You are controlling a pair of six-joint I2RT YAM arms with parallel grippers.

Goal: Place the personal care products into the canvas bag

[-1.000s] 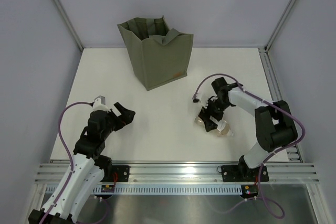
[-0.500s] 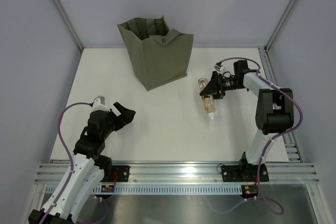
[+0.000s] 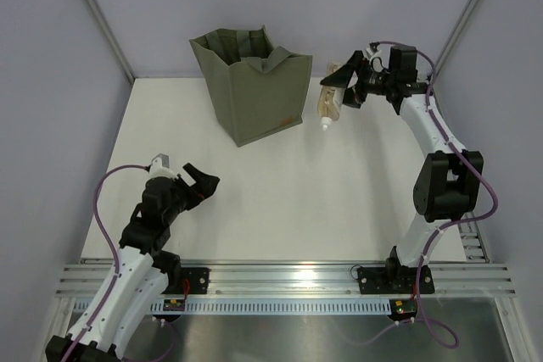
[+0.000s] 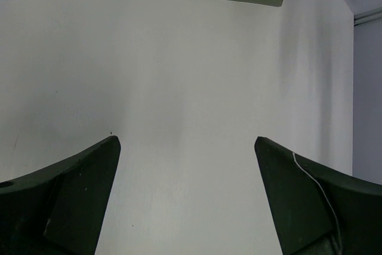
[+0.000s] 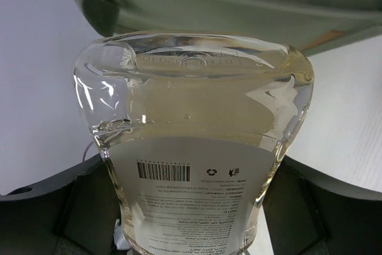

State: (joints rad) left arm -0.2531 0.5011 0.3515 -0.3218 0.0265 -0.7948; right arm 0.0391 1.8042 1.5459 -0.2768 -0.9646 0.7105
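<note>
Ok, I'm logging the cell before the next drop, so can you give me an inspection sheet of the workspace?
Surface: white table, bare where visible.
Job's things: olive bag stands upright at the far side, top open. One clear bottle of amber liquid is held raised to the right of the bag, not over its opening. No other bottles seen.
Clutter: nothing seen.
Grippers: right claw shut on the bottle; left claw open and empty, low over the near left of the table.
Cables: purple cable loops beside the left arm and the right arm; no snag seen.
Surroundings: grey walls; metal rail along the near edge.
</note>
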